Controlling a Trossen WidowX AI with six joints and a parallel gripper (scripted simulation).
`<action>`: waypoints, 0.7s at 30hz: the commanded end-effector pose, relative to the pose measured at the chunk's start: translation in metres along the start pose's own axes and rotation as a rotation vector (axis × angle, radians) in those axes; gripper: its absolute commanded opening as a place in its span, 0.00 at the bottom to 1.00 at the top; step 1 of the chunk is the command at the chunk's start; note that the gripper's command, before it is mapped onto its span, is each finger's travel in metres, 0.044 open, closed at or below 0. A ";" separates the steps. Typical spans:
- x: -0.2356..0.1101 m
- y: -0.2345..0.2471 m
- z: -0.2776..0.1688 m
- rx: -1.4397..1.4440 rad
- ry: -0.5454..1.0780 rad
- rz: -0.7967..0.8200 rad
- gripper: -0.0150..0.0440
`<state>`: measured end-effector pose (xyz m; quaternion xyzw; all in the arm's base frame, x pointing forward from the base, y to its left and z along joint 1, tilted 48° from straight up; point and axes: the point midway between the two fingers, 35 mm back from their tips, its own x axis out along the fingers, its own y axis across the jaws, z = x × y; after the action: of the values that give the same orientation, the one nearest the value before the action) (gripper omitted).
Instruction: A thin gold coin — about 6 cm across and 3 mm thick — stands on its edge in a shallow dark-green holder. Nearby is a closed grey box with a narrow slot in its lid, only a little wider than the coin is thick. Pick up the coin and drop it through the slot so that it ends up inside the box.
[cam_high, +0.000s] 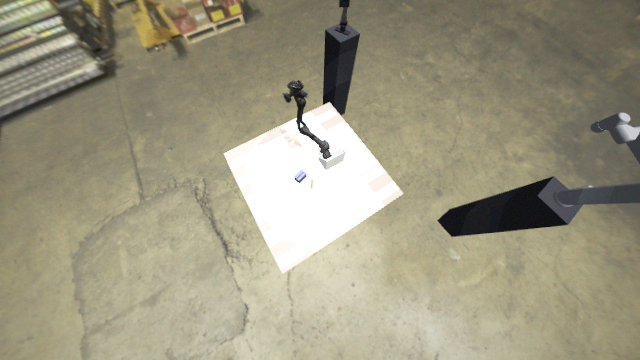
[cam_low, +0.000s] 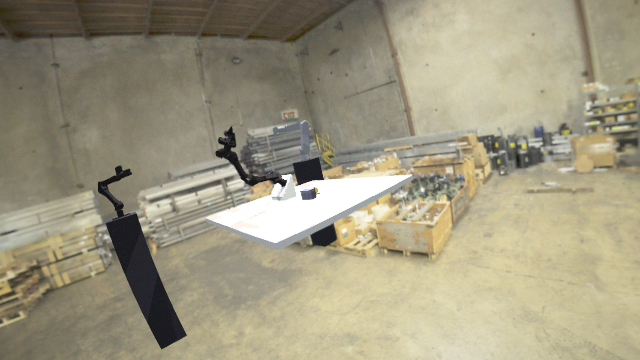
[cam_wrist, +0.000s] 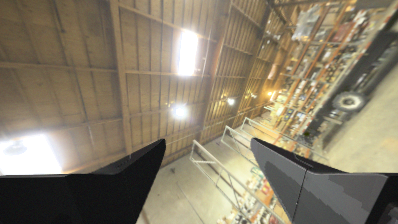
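The gold coin (cam_high: 312, 183) (cam_low: 317, 190) stands on edge as a thin yellow sliver on the white table (cam_high: 300, 235) (cam_low: 280, 225); its holder is too small to make out. The grey box (cam_high: 300, 176) (cam_low: 308, 194) sits right beside it, a short gap away. My gripper (cam_high: 290, 95) (cam_low: 229, 132) (cam_wrist: 207, 142) is raised high above the table's far edge, well away from coin and box. It points up at the ceiling. In the wrist view its two dark fingers stand wide apart with nothing between them. Coin and box are not in the wrist view.
The arm's white base block (cam_high: 334, 159) (cam_low: 283, 192) stands on the table near the box. Black camera pillars stand around the table: one (cam_high: 340, 65) behind it, one (cam_high: 500, 210) to the right. Crates and shelves line the warehouse.
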<state>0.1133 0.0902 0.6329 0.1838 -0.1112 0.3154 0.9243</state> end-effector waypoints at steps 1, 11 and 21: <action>0.000 0.002 -0.001 -0.009 -0.001 0.000 0.89; 0.037 0.085 -0.087 -0.407 0.058 -0.004 0.53; 0.097 0.110 -0.220 -0.716 0.267 -0.037 0.53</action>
<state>0.1198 0.2795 0.5360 -0.1236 -0.1181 0.2685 0.9480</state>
